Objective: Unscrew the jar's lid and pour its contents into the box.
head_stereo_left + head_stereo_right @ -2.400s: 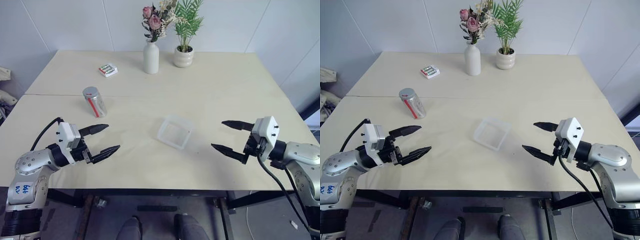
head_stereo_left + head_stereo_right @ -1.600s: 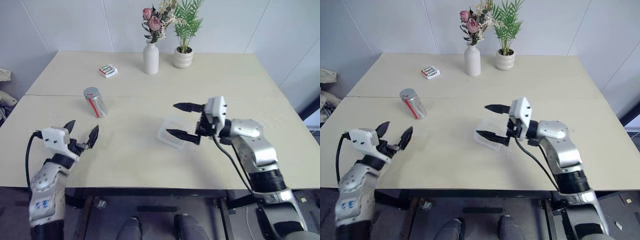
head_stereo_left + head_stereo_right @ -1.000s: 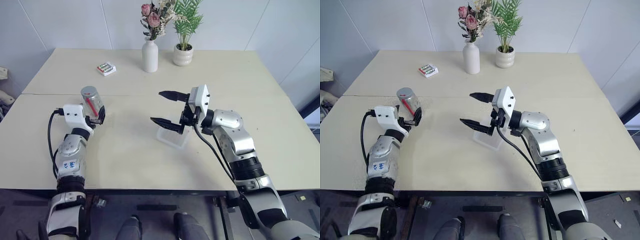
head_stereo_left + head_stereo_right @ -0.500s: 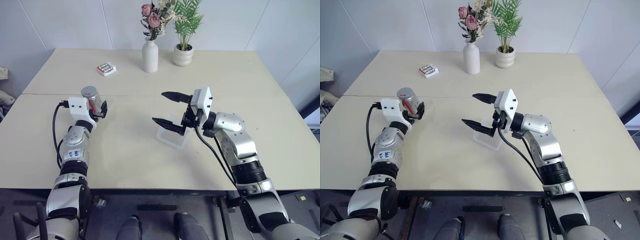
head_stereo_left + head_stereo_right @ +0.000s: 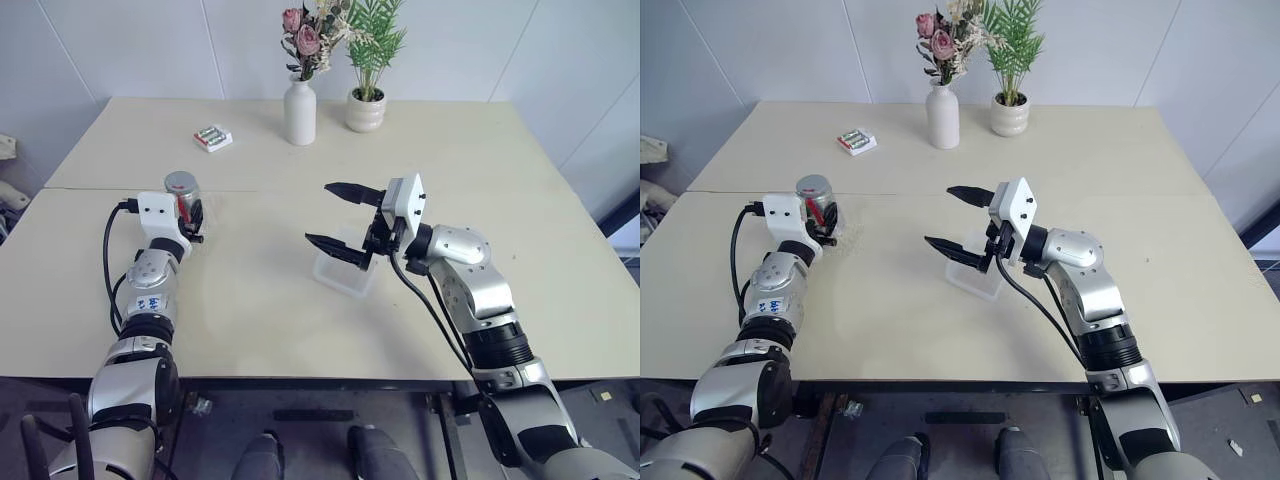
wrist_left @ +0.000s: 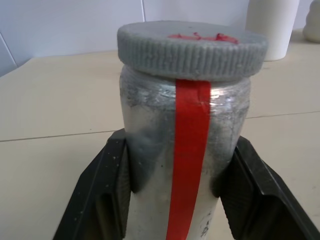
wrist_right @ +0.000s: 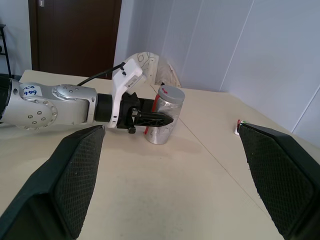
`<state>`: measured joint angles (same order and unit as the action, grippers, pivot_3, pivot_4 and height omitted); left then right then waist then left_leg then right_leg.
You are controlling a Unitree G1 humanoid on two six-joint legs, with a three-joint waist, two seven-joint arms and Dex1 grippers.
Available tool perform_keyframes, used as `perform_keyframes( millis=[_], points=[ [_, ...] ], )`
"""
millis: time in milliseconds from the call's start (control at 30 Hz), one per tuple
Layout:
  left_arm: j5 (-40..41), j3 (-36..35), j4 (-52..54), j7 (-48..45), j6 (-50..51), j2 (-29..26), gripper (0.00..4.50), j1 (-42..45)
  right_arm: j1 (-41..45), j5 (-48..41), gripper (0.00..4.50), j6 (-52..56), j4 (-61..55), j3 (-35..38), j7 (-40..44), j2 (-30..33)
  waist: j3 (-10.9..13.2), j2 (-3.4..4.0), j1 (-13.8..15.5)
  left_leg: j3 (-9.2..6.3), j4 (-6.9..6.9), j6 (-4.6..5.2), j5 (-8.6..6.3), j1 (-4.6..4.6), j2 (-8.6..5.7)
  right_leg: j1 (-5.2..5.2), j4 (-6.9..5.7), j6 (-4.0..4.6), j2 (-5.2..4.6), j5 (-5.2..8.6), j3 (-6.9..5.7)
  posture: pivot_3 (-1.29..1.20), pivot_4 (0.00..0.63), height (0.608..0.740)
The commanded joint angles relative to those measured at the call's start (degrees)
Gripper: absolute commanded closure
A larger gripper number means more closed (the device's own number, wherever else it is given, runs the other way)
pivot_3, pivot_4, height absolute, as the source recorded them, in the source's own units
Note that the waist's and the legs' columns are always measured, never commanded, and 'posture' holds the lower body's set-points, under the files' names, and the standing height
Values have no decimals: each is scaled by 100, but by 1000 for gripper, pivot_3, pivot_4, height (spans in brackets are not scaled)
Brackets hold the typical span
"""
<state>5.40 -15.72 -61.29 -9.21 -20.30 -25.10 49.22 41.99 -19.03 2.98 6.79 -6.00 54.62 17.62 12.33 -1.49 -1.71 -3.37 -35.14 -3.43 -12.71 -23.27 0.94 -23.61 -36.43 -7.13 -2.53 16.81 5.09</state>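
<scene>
The jar [image 5: 181, 192], silvery with a red stripe down its side, stands on the table at the left with its grey lid [image 6: 192, 47] on. My left gripper [image 5: 191, 212] is shut on the jar, one black finger [image 6: 106, 186] pressed to each side of the body below the lid. The right wrist view shows this grip side-on, with the jar [image 7: 164, 119] in the fingers. The contents are hidden inside the jar. The clear box [image 5: 341, 281] lies at mid-table. My right gripper [image 5: 321, 213] hangs open well above the box, pointing left toward the jar.
A white vase [image 5: 300, 116] with flowers and a small potted plant [image 5: 365, 111] stand at the table's far middle. A small red-green-white pack [image 5: 213, 138] lies far left, behind the jar. A seam crosses the table just behind the jar.
My left gripper, open around the jar half a second ago, has shut on it. The jar stood upright earlier and still does. The right arm has moved in over the box.
</scene>
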Motion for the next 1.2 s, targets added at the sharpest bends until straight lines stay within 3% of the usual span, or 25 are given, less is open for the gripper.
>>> perform_keyframes(
  millis=[33,233,367,500,700,900,1200],
  points=[
    [-6,-2,129,36,-153,-123,2561,72,24,-58,0,-38,-244,118,-42,35,0,0,-1,0,0,0,0,0,0,0,-1,0,0,0,0,0,150,740],
    [542,140,1508,-1359,60,34,2561,-355,-18,-132,0,104,-400,107,-44,51,0,0,-4,0,1,-1,1,-1,0,0,0,0,0,0,0,0,150,740],
    [1394,387,3494,-2525,1282,34,2561,-1130,-85,-237,0,570,-828,94,-153,109,0,0,-21,2,6,-2,1,-1,3,-2,-8,2,0,1,4,0,150,740],
    [1957,769,5135,-3610,2435,-422,2561,-1973,-86,-206,0,1383,-1537,-86,-441,198,0,1,-68,2,6,-2,1,2,6,-5,-12,8,2,6,8,0,150,740],
    [2060,906,5573,-4068,3143,-672,2561,-2142,165,-195,0,2332,-2168,-348,-827,106,0,0,-97,-2,-1,2,12,15,4,-2,-34,20,4,10,6,0,150,740],
    [2065,1033,5563,-4160,3217,-453,2561,-1956,281,-150,0,3218,-2480,-652,-1467,-240,0,0,-132,-9,0,2,15,11,4,-3,-34,22,3,11,4,0,150,740],
    [1994,1225,5548,-4312,3293,-309,2561,-1863,269,77,0,3534,-2216,-799,-2110,-655,0,0,-144,-7,6,0,13,6,3,-10,-31,21,2,12,4,0,150,740]
  ],
)
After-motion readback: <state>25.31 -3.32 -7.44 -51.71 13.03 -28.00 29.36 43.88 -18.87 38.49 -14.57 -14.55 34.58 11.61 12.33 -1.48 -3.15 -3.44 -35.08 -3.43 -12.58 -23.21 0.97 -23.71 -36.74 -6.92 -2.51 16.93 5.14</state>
